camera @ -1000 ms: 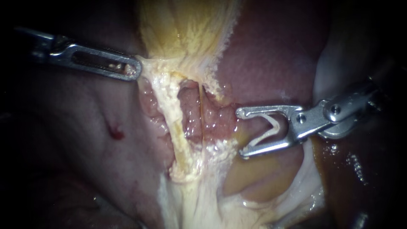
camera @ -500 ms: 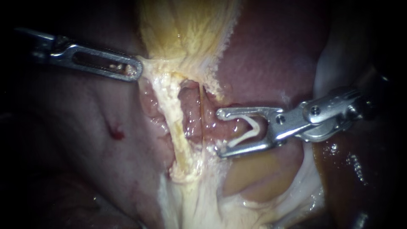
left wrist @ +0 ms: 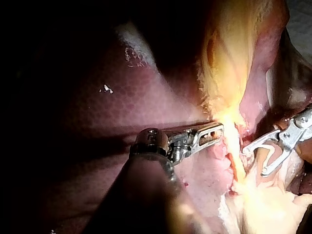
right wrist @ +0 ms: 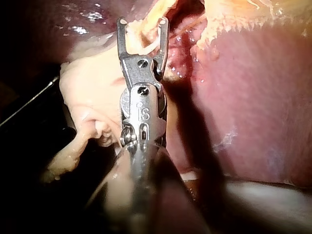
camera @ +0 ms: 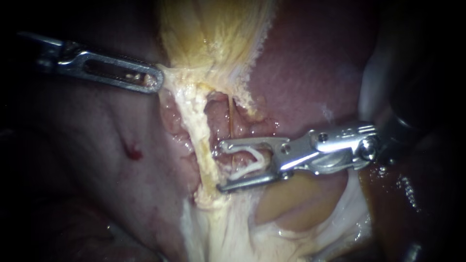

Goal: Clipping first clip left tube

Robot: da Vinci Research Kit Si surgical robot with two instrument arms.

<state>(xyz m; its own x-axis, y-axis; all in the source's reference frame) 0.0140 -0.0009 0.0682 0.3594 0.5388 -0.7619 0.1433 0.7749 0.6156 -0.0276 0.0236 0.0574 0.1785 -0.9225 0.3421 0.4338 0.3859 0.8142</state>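
My left instrument [camera: 151,80] comes in from the left, jaws shut on the pale tissue edge at the gallbladder's [camera: 213,34] neck; it also shows in the left wrist view [left wrist: 214,132]. The thick pale left tube [camera: 200,140] runs down from that spot. A thin strand, the right tube [camera: 231,121], lies beside it. My right instrument [camera: 221,166] holds a white V-shaped clip [camera: 252,162] in wide-set jaws. The thin strand passes between those jaws, and their tips reach the left tube's edge. The right wrist view shows the right instrument [right wrist: 143,23] against pale tissue.
Dark red liver [camera: 310,63] surrounds the field, with a small red spot [camera: 133,154] on its left part. Pale fatty tissue [camera: 228,233] spreads below the tubes. A yellowish bulge [camera: 291,199] lies under the right instrument's shaft.
My right instrument has moved left and slightly down with its clip, from the liver side to the tubes. The left instrument has held still.
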